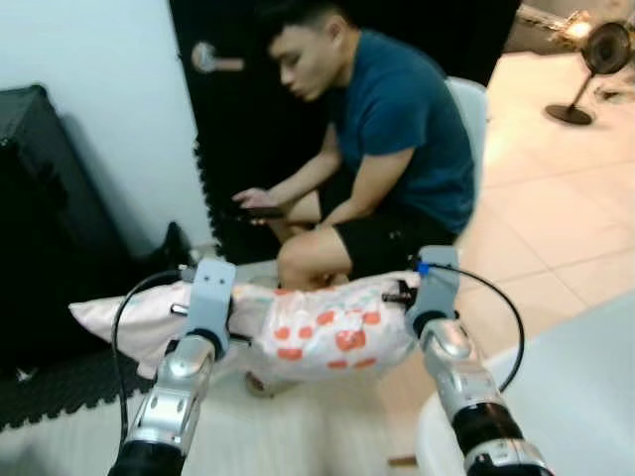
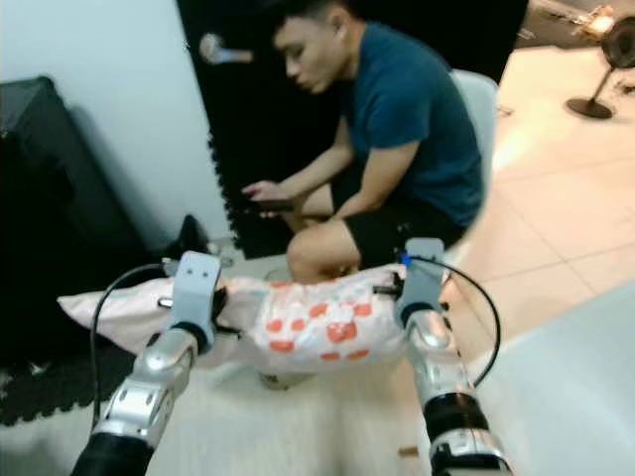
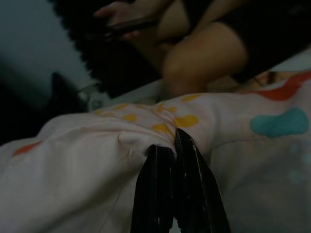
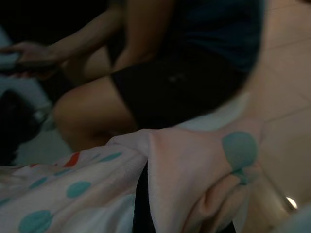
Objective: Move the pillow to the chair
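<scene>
Both silver arms reach forward from the bottom of the head views, carrying the pillow [image 1: 317, 332] between them, lifted off the pale floor [image 1: 298, 436]. From the left wrist, the left hand [image 3: 171, 145] has its two black fingers pressed together on a pinched fold of the pink, orange-dotted cover. From the right wrist, the right hand [image 4: 142, 194] is mostly buried under a fold of fabric with teal dots, one dark finger edge showing; whether it is clamped I cannot tell.

Just beyond the pillow a person [image 1: 387, 149] in a blue shirt sits on a pale chair [image 1: 471, 109], bent over a phone [image 1: 260, 211], knee close to the pillow's far edge. A black cabinet [image 1: 40, 198] stands on the left; open tiled floor and a standing fan [image 1: 595, 69] lie to the right. A white curved surface [image 1: 556, 397] fills the near right corner.
</scene>
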Controlling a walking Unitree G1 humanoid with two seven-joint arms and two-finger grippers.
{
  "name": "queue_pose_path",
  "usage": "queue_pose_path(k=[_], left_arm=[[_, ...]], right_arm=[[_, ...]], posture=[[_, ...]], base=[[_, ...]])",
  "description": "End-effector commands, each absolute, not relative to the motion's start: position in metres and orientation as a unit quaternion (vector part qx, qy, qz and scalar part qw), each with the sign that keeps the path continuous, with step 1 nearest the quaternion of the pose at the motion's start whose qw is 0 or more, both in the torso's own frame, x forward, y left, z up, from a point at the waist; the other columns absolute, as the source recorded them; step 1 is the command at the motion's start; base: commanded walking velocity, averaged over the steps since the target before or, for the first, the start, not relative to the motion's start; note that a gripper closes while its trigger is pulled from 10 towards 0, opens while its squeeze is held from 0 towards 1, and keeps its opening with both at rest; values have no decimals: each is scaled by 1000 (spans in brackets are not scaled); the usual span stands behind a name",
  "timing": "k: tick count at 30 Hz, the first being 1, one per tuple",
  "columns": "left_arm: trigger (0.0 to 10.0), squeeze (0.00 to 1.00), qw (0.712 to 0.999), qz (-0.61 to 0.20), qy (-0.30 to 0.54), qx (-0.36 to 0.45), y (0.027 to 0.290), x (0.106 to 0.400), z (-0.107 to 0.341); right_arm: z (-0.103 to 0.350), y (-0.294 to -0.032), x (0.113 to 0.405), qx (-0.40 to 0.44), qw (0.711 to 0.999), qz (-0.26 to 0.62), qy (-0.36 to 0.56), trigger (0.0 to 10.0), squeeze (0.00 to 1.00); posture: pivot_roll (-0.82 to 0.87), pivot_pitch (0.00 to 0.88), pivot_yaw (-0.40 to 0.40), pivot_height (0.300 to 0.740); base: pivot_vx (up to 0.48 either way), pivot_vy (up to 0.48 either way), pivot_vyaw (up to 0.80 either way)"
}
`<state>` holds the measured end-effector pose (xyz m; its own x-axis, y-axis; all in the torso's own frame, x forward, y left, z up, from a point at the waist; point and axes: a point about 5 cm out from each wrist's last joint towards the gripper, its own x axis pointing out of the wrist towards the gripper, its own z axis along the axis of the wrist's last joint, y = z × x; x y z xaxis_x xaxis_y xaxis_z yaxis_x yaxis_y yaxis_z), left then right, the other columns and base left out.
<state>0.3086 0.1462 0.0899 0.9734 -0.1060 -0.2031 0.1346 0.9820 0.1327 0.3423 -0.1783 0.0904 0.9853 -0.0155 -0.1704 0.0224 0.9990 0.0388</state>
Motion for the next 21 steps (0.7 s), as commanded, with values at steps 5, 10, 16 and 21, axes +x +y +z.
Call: queue_pose_path(k=[5, 10, 16, 21], left_arm=[[10000, 0, 992, -63, 78, 75, 143, 313, 98], [10000, 0, 992, -63, 78, 75, 143, 312, 97], [10000, 0, 992, -60, 79, 74, 144, 311, 97], [10000, 0, 992, -60, 79, 74, 145, 311, 96]], right_arm=[[98, -182, 345, 25, 997, -23, 68, 10000, 0], [100, -188, 347, 19, 997, -37, 66, 10000, 0], [105, -195, 350, 16, 997, -51, 61, 10000, 0], [106, -201, 350, 17, 996, -67, 58, 10000, 0]], posture=[[-27, 80, -4, 740], [-28, 81, -8, 740], [-28, 79, -11, 740], [-30, 80, -10, 740]], base=[[0, 0, -800], [0, 0, -800], [0, 0, -800], [0, 0, -800]])
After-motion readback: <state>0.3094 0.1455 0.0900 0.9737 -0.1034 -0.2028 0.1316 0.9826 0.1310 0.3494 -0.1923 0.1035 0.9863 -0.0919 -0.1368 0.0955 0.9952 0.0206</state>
